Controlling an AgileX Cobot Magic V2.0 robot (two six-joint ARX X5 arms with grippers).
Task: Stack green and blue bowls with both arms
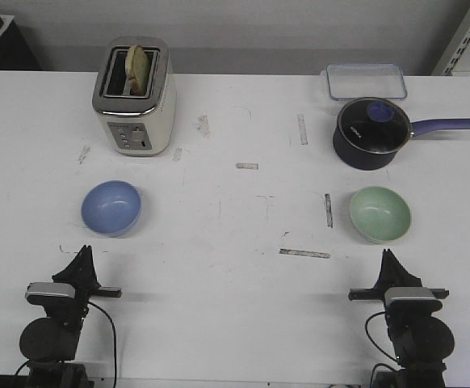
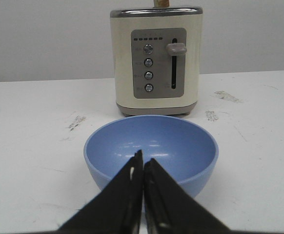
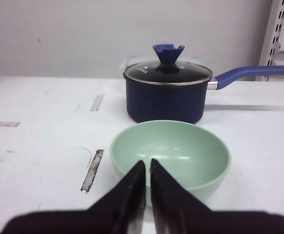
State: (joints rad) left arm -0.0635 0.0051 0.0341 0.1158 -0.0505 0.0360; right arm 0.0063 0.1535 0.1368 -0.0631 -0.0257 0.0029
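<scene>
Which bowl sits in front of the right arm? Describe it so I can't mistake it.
Find the dark navy lidded saucepan at the table's far right. Just nearer the robot sits the pale mint green round bowl; the only other bowl, periwinkle blue, is on the left.

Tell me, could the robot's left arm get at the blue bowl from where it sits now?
Probably yes. The blue bowl sits directly ahead of the left gripper, with only bare table between them. The toaster stands behind the bowl, out of the way. The jaws look closed, so they would need to open first.
</scene>
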